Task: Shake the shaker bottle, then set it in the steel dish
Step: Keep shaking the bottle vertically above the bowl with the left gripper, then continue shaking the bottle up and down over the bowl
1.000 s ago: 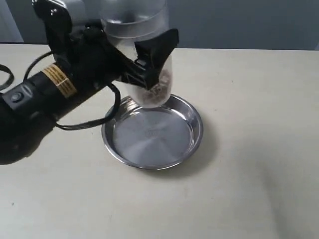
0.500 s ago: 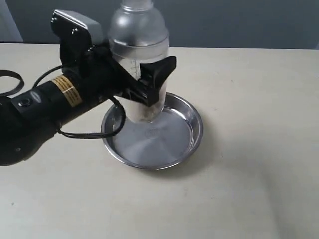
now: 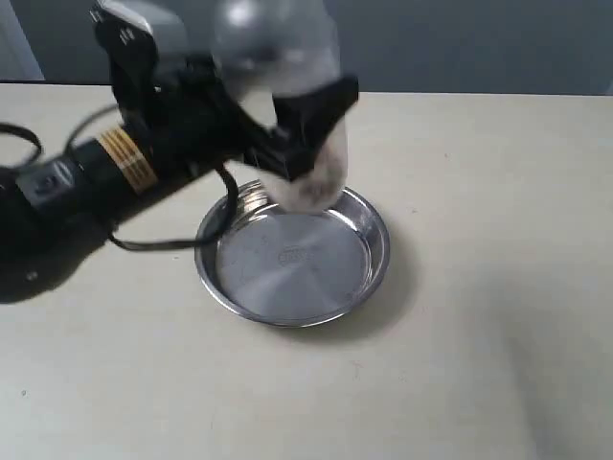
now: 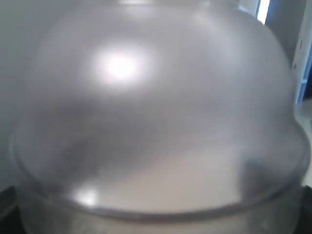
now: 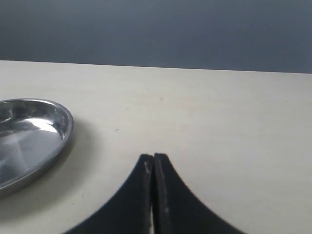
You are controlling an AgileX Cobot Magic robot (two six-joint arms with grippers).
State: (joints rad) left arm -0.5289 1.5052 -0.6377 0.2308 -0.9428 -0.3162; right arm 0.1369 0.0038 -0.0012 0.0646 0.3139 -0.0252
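Note:
The clear shaker bottle (image 3: 287, 86) is blurred with motion and held in the air above the far rim of the steel dish (image 3: 369, 273). My left gripper (image 3: 292, 134) is shut on the bottle's body, one black finger (image 3: 321, 110) showing across its front. The frosted dome of the shaker bottle (image 4: 156, 107) fills the left wrist view and hides the jaws there. The steel dish (image 5: 53, 146) holds nothing and also shows at the edge of the right wrist view. My right gripper (image 5: 154, 158) is shut on nothing, well above the bare table, apart from the dish.
The beige table (image 3: 479, 364) spreads around the dish. A black cable (image 3: 172, 240) hangs from the left arm beside the dish's left rim. A dark wall (image 3: 460, 43) runs behind the table's far edge.
The bottle went down toward the dish half a second ago, and is now up again and shifted slightly right, blurred. The right gripper was already shut and has not moved.

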